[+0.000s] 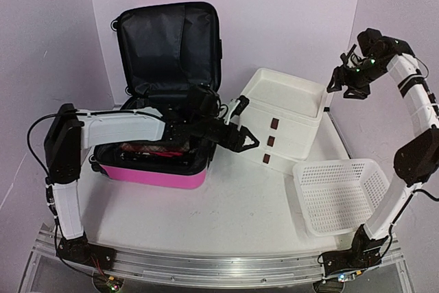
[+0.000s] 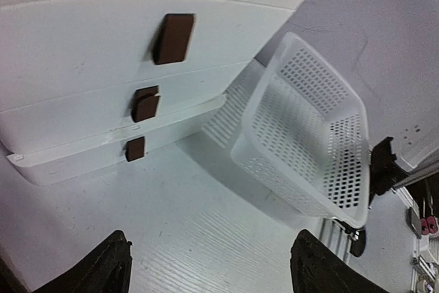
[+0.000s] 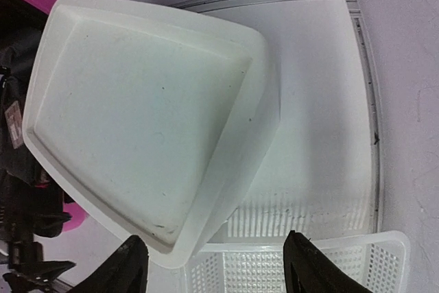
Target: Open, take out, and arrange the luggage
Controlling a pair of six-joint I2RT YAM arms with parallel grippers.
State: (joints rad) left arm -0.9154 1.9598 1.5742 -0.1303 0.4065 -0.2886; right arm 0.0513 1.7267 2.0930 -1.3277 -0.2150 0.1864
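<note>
Two grippers, both mine, so going left to right. The luggage (image 1: 154, 173) sits on the left part of the table (image 1: 226, 211). It's open, with the pink shell flat down and the black-lined lid (image 1: 168, 39) standing up against the back wall. Something reddish lies in the bottom half, can't tell what.

My left arm stretches across the open case. My left gripper (image 1: 245, 125) hangs past its right edge, just in front of the white drawer stack (image 1: 291, 135). The jaws are spread wide with nothing between them. The wrist view faces the three brown handles (image 2: 173, 38), with my fingers (image 2: 110, 269) down in the bottom corners.

Right of the drawers is the white mesh basket (image 1: 339, 193), near the front right. My right gripper (image 1: 345, 87) is up high at the far right, well apart from the luggage. It's released too, nothing in it, and looks down into the stack's top tray (image 3: 137, 114).
</note>
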